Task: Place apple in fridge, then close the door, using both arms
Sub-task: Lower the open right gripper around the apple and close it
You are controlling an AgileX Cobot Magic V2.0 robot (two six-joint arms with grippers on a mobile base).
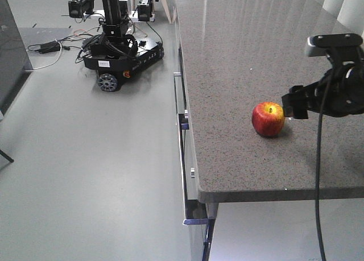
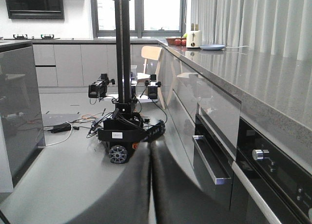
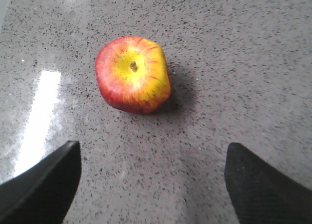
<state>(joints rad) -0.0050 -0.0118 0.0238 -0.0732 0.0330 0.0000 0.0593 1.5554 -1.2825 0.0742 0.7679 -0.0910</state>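
Note:
The red apple with a yellow patch round its stem stands upright on the speckled grey counter, near the front edge. My right gripper hovers just to its right, jaws open and empty. In the right wrist view the apple lies ahead of the right gripper, a short way past the black fingertips and not between them. My left gripper is shut on nothing and points along the floor beside the cabinets. The fridge and its door are out of view.
A separate black wheeled robot base with a mast stands on the floor, cables trailing left. Drawer handles jut from the counter front. A dark grey panel sits at far left. A built-in oven sits under the counter.

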